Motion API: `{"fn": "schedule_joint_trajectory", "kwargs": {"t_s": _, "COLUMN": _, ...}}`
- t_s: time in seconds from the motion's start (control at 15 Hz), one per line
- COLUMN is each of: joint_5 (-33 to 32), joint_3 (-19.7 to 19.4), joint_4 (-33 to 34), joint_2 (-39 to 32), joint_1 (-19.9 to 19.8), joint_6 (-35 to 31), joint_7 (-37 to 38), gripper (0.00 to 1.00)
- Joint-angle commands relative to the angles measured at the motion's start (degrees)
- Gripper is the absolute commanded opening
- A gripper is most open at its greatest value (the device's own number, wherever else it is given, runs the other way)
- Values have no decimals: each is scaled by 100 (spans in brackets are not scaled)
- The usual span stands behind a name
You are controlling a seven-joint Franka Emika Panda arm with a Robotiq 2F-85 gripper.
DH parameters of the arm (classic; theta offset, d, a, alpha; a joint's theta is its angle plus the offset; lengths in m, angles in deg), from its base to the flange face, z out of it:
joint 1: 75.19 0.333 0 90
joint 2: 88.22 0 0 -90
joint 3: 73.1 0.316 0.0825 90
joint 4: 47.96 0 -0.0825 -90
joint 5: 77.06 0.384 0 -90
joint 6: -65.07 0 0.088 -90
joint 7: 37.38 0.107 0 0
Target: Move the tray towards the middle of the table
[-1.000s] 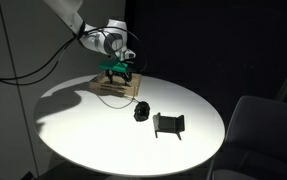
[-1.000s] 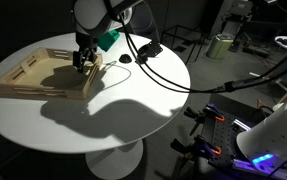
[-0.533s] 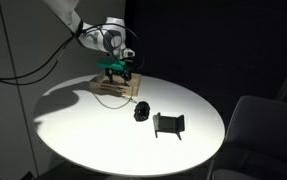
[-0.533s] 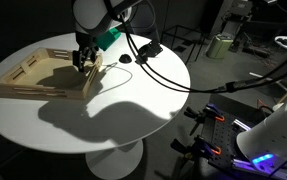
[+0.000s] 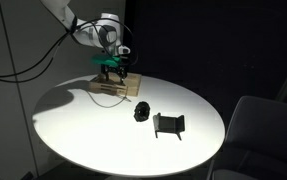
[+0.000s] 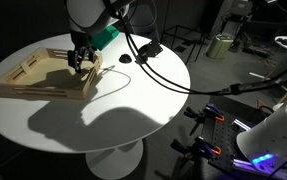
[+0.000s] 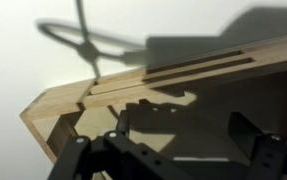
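The tray (image 6: pixel 33 78) lies flat on the white desk (image 6: pixel 103 125), well off centre and close to the rim. In an exterior view it sits at the far edge of the desk (image 5: pixel 93 135), with the tray (image 5: pixel 103 88) partly under the arm. Its longer sides look to run across the picture in the exterior view where it fills the left part of the desktop. One short end points toward the desk's rim and the other toward the middle. From the other side it is too foreshortened to judge the axis. The hand (image 6: pixel 80 65) hangs low over that inner end, near a corner, and in an exterior view the hand (image 5: pixel 114 70) points straight down at the wood. In the wrist view the hand (image 7: pixel 173 165) is spread wide. Its dark fingers (image 7: pixel 81 160) stand apart over the shadowed floor of the tray (image 7: pixel 213 100), gripping nothing, and the slotted rim and one corner lie just beyond them. A thin cable (image 7: pixel 85 40) crosses the desk (image 7: pixel 23 50) past that corner. A small black stand (image 5: pixel 168 124) and a black roundish lump (image 5: pixel 141 111) sit just beside each other, well apart from the tray. Both also show in the exterior view where the stand (image 6: pixel 149 49) and lump (image 6: pixel 126 59) lie beyond the arm.
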Motion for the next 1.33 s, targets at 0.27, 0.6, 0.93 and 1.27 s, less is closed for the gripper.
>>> {"fn": "schedule_joint_trajectory", "kwargs": {"t_s": 0.27, "joint_5": 108, "joint_3": 260, "joint_4": -201, "joint_2": 75, "joint_1": -431, "joint_6": 6, "joint_7": -1156, "gripper": 100}}
{"fn": "schedule_joint_trajectory", "kwargs": {"t_s": 0.6, "joint_5": 227, "joint_3": 418, "joint_4": -259, "joint_2": 101, "joint_1": -693, "joint_6": 50, "joint_7": -1735, "gripper": 100}}
{"fn": "schedule_joint_trajectory", "kwargs": {"t_s": 0.93, "joint_5": 173, "joint_3": 531, "joint_4": -140, "joint_2": 31, "joint_1": -785, "joint_6": 255, "joint_7": -2324, "gripper": 100}}
{"fn": "schedule_joint_trajectory", "kwargs": {"t_s": 1.27, "joint_5": 76, "joint_3": 499, "joint_4": -73, "joint_2": 26, "joint_1": -756, "joint_6": 434, "joint_7": -2650, "gripper": 100}}
